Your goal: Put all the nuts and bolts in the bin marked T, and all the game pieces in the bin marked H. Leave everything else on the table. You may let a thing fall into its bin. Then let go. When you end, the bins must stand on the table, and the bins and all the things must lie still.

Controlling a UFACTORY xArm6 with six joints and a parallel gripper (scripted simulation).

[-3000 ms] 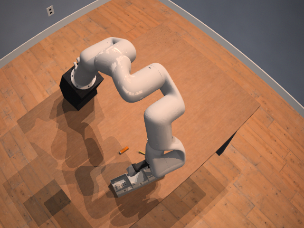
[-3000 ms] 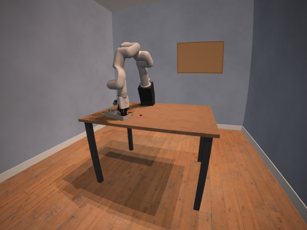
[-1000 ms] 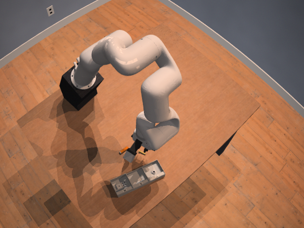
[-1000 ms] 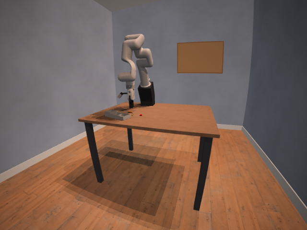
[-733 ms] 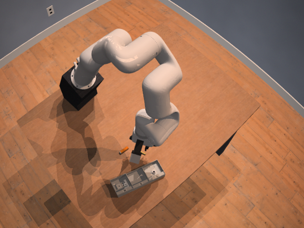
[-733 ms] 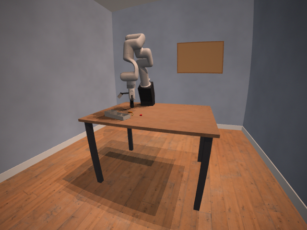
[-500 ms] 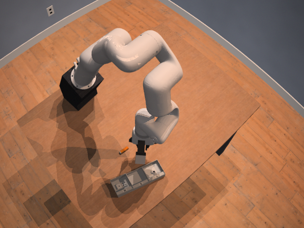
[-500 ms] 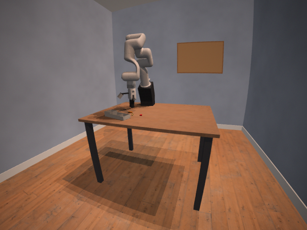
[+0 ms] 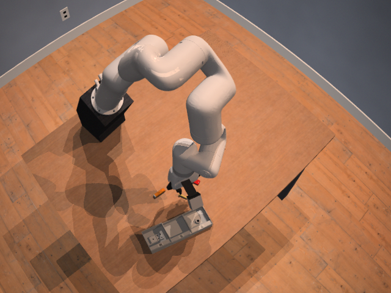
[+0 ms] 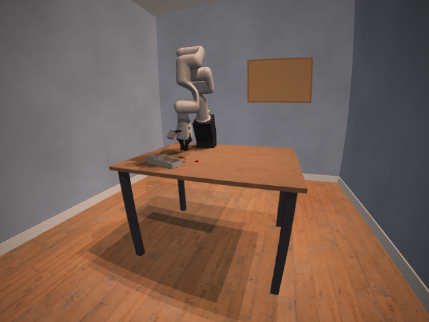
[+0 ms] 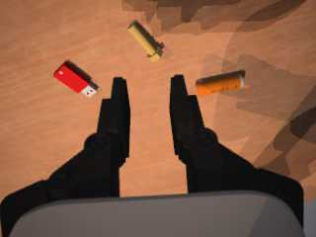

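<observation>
My gripper [image 11: 149,93] [image 9: 175,189] [image 10: 184,147] hangs low over the table, its fingers partly apart with nothing between them. A yellow bolt [image 11: 145,40] [image 9: 182,196] lies just ahead of the fingertips. A red USB stick [image 11: 74,78] [image 9: 197,182] [image 10: 197,161] lies to one side and an orange cylinder [image 11: 219,83] [image 9: 159,193] to the other. The grey bins [image 9: 209,223] [image 10: 162,161] stand near the table's front edge. The right compartment holds a nut [image 9: 197,220]. The left compartment holds small pale pieces [image 9: 156,238].
The arm's black base [image 9: 99,121] [image 10: 205,131] stands partway along the table's back edge. The table edge [image 9: 220,249] runs close in front of the bins. The wrist camera housing [image 9: 195,201] hangs over the table near the bins.
</observation>
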